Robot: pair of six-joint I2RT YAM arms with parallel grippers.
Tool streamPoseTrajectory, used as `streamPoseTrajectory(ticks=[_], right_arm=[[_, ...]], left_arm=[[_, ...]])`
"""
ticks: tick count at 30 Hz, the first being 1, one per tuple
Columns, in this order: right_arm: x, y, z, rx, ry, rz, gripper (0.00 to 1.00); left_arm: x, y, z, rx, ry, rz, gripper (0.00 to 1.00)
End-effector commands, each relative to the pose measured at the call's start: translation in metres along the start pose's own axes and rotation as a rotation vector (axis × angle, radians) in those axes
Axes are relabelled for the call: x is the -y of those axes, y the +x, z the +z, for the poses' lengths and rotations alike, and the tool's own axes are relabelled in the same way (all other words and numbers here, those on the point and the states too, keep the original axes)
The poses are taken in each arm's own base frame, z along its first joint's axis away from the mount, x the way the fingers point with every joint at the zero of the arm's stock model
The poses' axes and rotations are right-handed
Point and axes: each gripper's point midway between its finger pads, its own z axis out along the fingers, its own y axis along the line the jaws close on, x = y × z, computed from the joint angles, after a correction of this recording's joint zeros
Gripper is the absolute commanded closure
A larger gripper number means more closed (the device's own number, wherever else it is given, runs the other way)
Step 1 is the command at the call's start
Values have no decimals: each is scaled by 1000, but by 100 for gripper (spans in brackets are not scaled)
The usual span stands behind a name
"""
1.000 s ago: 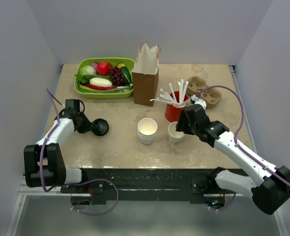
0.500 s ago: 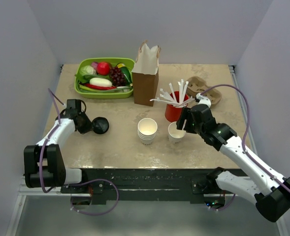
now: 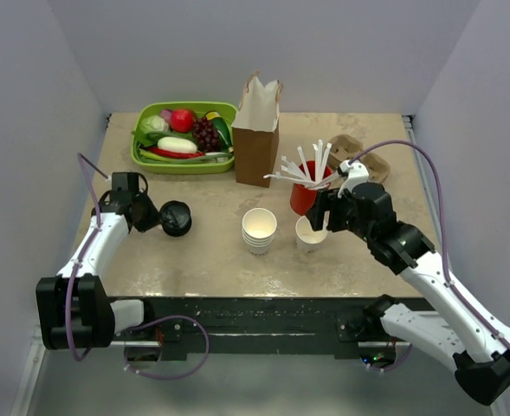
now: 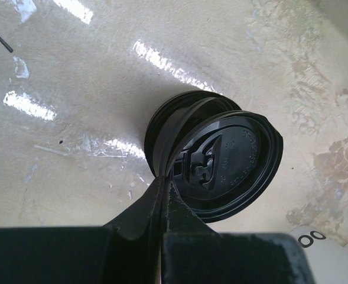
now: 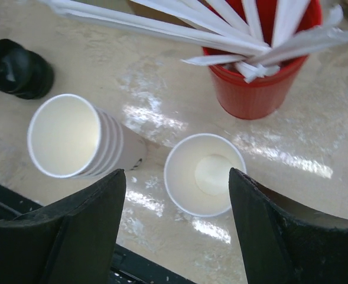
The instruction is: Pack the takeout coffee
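2 parts of the takeout coffee, not yet joined. Cup half: a single white paper cup (image 5: 202,174), lidless and upright on the table (image 3: 203,260), just beside the red cup (image 5: 253,89) of white stirrers and near the stack of lidless cups (image 5: 73,136). Lid half: a black sip lid (image 4: 227,171), pinched at its rim by the left gripper (image 4: 163,184), jaws pressed together on the thin edge. Held tilted, 1 side raised off a short pile of spare lids (image 4: 168,118) underneath, probably to peel 1 lid free without dragging the rest along. Edge grip rather than a flat one, likely to leave the underside clear for seating on the cup mouth.

Over the single white paper cup, the right gripper (image 5: 176,177), jaws wide apart, 1 finger to each side, touching nothing. Looks placed to close round the cup wall and steady it for capping.

At the back, a brown paper bag (image 3: 256,130), upright and open-topped, presumably the destination. Well apart from both cup and lid, so 0 packing done as judged from here: capping first, bagging after.
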Motion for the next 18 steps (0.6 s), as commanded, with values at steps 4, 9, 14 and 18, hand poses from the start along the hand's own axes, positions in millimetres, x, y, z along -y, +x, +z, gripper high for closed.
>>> streamPoseTrajectory(ticks=[4,9,14,18], right_arm=[[-109,-39,-24,131,-424,-190,28],[-175,-57,-2,108,-512,-128,29],[-213,-47,70,8,-388,-77,32],[-232,-22,123,-101,-319,-116,37]], left_arm=[[11,-1,-6,1,55,13,100],[13,-1,-5,14,70,-4,100],[11,-1,-4,28,70,-16,100],[12,-1,-2,29,74,-20,100]])
